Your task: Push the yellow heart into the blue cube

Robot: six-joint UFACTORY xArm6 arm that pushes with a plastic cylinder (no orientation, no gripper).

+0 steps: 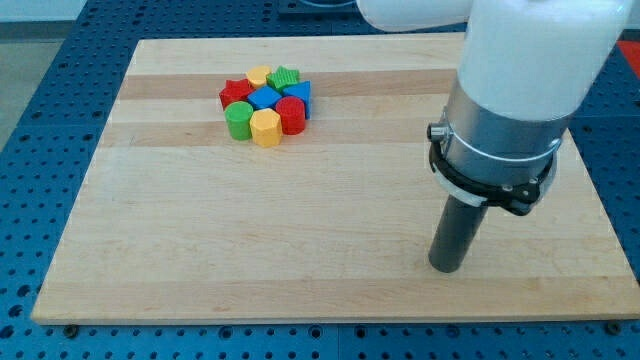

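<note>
A robotics lab or test bench, not a home. A pale wooden board (330,220) lies flat on a blue metal table (40,110) w/ a regular grid of small mounting holes, the kind used to bolt down lab equipment. A white and grey robot arm (515,90) comes in from the view's top right, ending in a dark rod. Small bright plastic blocks (266,104) sit clustered on the board, like test pieces. A strip of grey floor shows at the view's top.
</note>
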